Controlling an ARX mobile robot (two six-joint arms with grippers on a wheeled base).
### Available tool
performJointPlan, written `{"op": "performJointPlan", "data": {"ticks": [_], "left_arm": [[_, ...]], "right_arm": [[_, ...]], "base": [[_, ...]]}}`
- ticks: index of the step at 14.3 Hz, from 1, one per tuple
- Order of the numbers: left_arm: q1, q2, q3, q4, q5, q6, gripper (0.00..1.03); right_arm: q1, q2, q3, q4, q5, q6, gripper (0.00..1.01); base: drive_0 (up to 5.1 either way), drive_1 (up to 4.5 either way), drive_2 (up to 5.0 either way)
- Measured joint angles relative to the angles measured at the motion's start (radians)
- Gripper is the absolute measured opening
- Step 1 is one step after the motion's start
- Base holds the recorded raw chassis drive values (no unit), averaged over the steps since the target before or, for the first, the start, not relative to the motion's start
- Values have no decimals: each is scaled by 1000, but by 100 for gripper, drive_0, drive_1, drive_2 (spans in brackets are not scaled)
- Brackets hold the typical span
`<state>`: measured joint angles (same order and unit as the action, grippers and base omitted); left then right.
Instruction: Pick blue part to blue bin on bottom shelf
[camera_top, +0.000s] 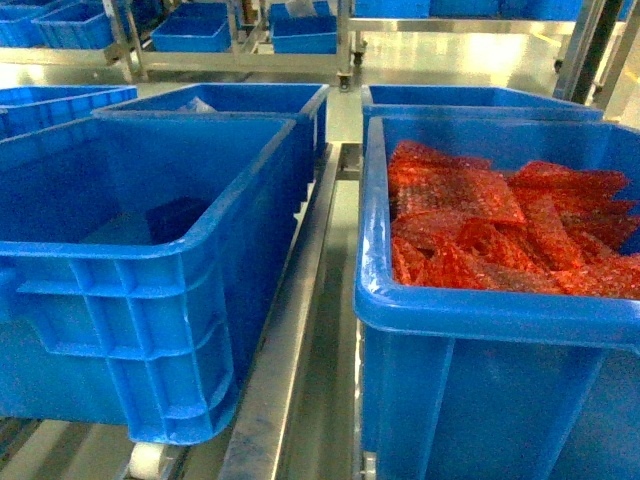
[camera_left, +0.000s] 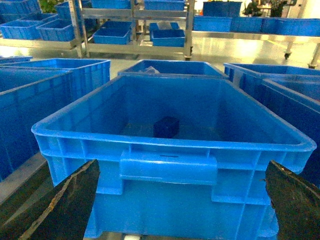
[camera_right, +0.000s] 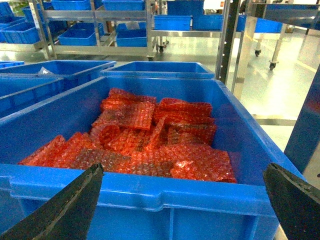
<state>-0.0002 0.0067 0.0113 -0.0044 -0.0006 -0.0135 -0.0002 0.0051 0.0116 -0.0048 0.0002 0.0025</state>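
Two black fingers (camera_left: 65, 200) of the left claw (camera_left: 182, 200) fill the lower corners of the left wrist view, spread wide and grasping nothing, just short of the near wall of a blue bin (camera_left: 170, 167). Down on that bin's floor, at about the centre of the frame, sits the blue part (camera_left: 166, 127), a small dark-blue block. It rests flat, its long axis running roughly left to right across the picture with one corner turned slightly toward the camera; its exact shape is hard to make out against the blue floor. From the head view the same part (camera_top: 178, 215) shows as a darker patch low in the left bin (camera_top: 150, 330).

Right of it, a second blue bin (camera_right: 150, 192) holds a heap of red bubble-wrap pouches (camera_right: 145, 142), crumpled and overlapping. The right claw (camera_right: 182, 200) hangs before this bin's near rim, its dark fingers (camera_right: 70, 207) likewise released and wide apart, touching nothing.

Between the two bins in the head view runs the brushed-steel rail of the bottom shelf (camera_top: 285, 380), with a white roller (camera_top: 147, 460) peeping out under the left bin at the lower edge. More blue bins (camera_top: 300, 35) stand on steel racks at the top of the frame.
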Motion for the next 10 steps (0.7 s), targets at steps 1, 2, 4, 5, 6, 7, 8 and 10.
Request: {"op": "performJointPlan", "data": {"ticks": [1, 2, 4, 5, 6, 7, 8, 10], "left_arm": [[0, 0, 0, 0, 0, 0, 98], [0, 0, 0, 0, 0, 0, 98], [0, 0, 0, 0, 0, 0, 98], [0, 0, 0, 0, 0, 0, 98], [0, 0, 0, 0, 0, 0, 98], [0, 0, 0, 0, 0, 0, 98], [0, 0, 0, 0, 0, 0, 98], [0, 0, 0, 0, 0, 0, 98]], "right_arm": [[0, 0, 0, 0, 0, 0, 98], [0, 0, 0, 0, 0, 0, 98], [0, 0, 0, 0, 0, 0, 98], [0, 0, 0, 0, 0, 0, 98], [0, 0, 0, 0, 0, 0, 98], [0, 0, 0, 0, 0, 0, 98], [0, 0, 0, 0, 0, 0, 98], [0, 0, 0, 0, 0, 0, 98]], "base": [[0, 0, 0], [0, 0, 0], [0, 0, 0], [0, 0, 0], [0, 0, 0], [0, 0, 0], [0, 0, 0], [0, 0, 0]]}}
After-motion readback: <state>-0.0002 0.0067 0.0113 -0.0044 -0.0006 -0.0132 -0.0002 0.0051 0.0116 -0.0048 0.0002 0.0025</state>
